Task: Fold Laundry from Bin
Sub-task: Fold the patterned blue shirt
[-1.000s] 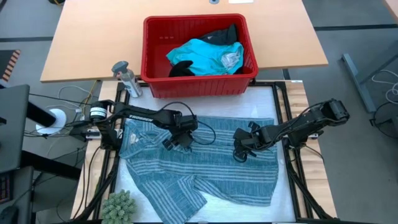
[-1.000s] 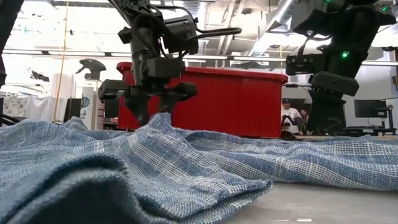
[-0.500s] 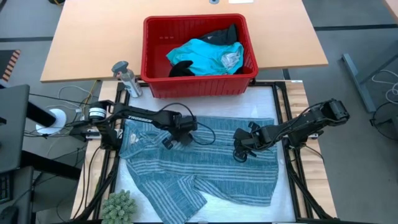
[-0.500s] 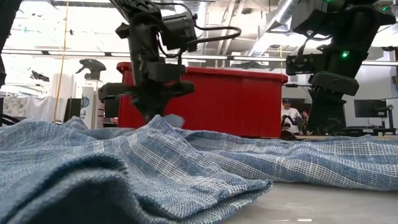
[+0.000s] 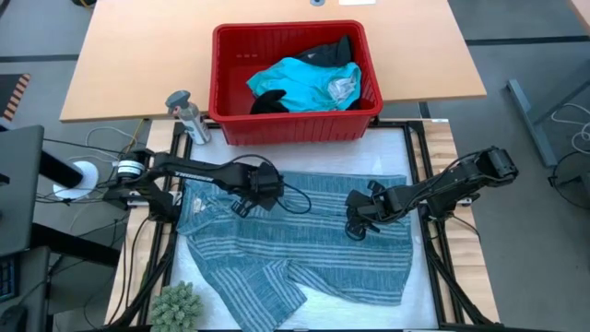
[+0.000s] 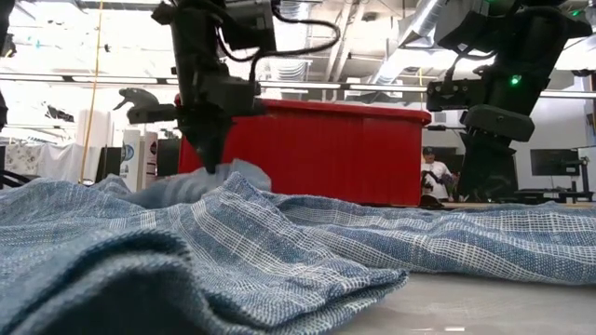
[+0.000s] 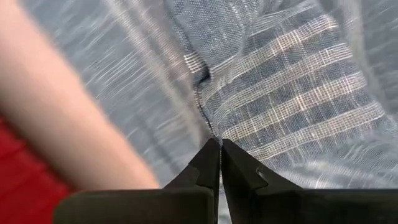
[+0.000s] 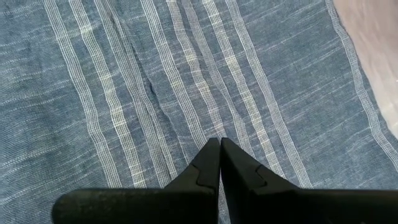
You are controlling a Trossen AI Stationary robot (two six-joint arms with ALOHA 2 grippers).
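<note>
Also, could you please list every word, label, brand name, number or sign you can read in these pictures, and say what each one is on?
None can be read.
The left arm carries pale lettering along one link in the high view, too small to read.
The red bin, the striped garment and the grey bottle show no writing.
In the low view, signs in the room behind are too blurred to read.

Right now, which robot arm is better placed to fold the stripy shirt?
Probably the left. Its gripper is pinched shut on a fold of the shirt. The right gripper is shut too, holding nothing, over flat cloth.
</note>
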